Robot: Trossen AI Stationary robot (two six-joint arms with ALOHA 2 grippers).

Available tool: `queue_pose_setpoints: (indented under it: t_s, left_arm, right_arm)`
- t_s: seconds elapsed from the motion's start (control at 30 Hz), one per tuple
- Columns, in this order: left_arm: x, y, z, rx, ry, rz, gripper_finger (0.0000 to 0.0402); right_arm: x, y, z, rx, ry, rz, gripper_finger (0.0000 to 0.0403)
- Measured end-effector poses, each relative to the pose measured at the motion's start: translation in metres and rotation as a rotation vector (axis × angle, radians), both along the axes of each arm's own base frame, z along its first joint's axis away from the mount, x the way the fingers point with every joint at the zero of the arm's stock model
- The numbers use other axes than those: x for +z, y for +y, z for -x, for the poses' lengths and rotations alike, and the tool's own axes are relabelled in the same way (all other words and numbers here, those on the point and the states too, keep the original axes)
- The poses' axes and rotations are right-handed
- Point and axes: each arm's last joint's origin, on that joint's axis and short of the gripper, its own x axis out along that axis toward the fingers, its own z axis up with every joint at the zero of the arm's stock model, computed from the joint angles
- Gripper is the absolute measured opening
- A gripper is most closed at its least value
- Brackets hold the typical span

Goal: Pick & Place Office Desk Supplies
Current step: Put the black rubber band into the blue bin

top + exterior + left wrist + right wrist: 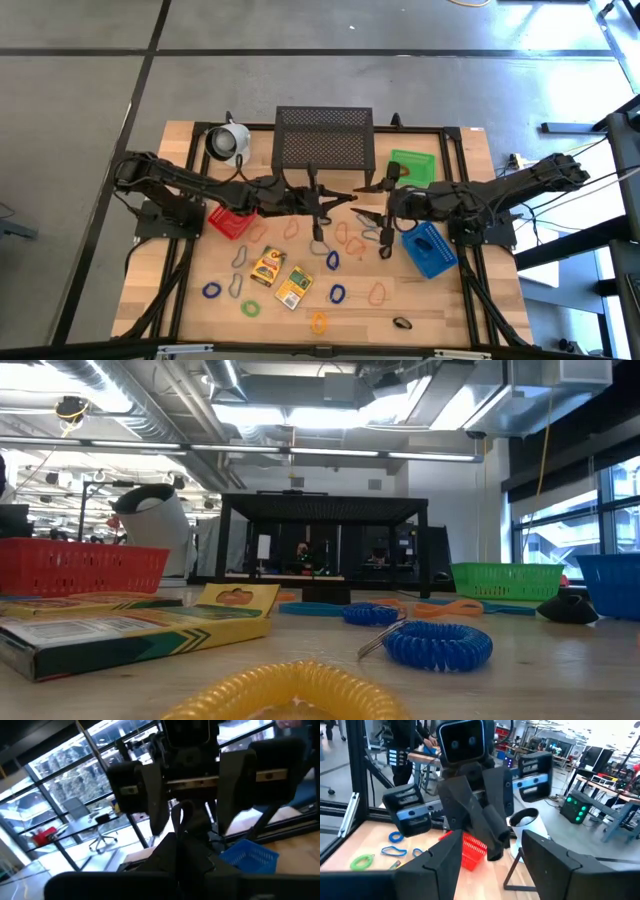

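The left gripper (343,199) is out over the middle of the bench (440,300), raised off it, its tip meeting the right arm's. In the left wrist view its fingers (175,862) are pressed together and seem to pinch a thin dark loop (179,816) that stands up out of their tips. The loop's long axis appears to run on along the fingers, its rounded end pointing at the right gripper (368,200). That gripper's fingers (440,865) are part open, one to each side of the left gripper's tip.

This looks like a hand-over in mid-air. To do it well, the right fingers should shut on the free, rounded end of the loop, clear of the left fingertips. The left should let go only once that grip is firm, because so thin a loop can easily slip or twist flat between the pads. Which bin it goes to cannot be told; the blue bin (430,250) sits nearest the right arm.

The other supplies lie flat on the bench below. Two yellow packets (278,275) slant side by side, and coloured loops (337,293) lie scattered around them.
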Motion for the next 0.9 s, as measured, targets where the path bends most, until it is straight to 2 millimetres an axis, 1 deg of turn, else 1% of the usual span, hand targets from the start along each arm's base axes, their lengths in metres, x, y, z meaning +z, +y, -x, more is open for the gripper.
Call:
queue_pose_setpoints:
  t_s: [0.2,0.3,0.47,0.77,0.9]
  left_arm:
    - [0.0,-0.001,0.0,-0.013,0.005,-0.001,0.0006]
    - [-0.001,0.0,0.0,-0.012,0.006,-0.002,0.0006]
    - [-0.001,0.0,0.0,-0.01,0.012,-0.002,0.0007]
    - [-0.001,-0.001,0.0,-0.01,0.015,-0.003,0.0008]
    - [-0.001,0.0,0.0,-0.009,0.015,-0.003,0.0008]
  right_arm:
    - [-0.008,0.006,-0.017,0.001,-0.034,0.027,0.0206]
    - [-0.009,0.006,-0.02,-0.002,-0.044,0.024,0.0206]
    - [-0.006,0.005,-0.018,-0.039,-0.056,0.025,0.0206]
    - [-0.004,0.005,-0.017,-0.039,-0.069,0.02,0.0205]
    - [-0.004,0.005,-0.017,-0.038,-0.069,0.02,0.0192]
